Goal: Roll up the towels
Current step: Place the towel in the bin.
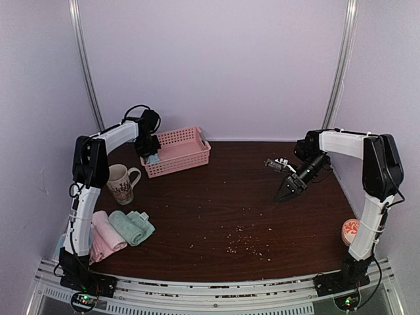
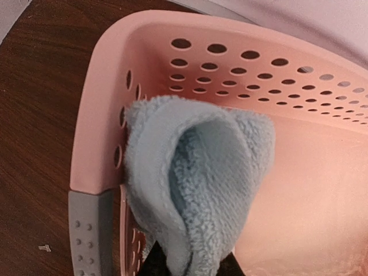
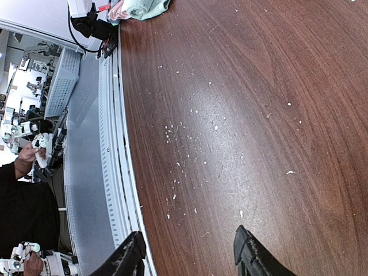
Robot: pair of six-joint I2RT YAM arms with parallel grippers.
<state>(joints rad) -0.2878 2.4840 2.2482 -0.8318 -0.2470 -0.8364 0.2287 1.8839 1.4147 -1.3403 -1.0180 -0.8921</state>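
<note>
Holding a blue towel [image 2: 195, 172] clamped in its jaws, the left gripper [image 2: 192, 265] hangs at the basket [image 2: 98, 115], far left. The towel droops inside the basket, close to a perforated wall and corner; can't tell if it touches the basket floor. The right gripper [image 3: 187, 253] has its fingers apart, gripping nothing, above the crumb-speckled table [image 1: 230, 197] on the right. A green towel [image 1: 131, 226] and a pink towel [image 1: 105, 233] lie rolled and touching at near left, with a mug [image 1: 121, 184] just beyond them.

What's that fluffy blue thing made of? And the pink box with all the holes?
The blue towel looks like soft terry cloth: fuzzy loops, floppy folds. The basket looks like hard plastic, smooth and slightly shiny, with neat moulded holes.
</note>
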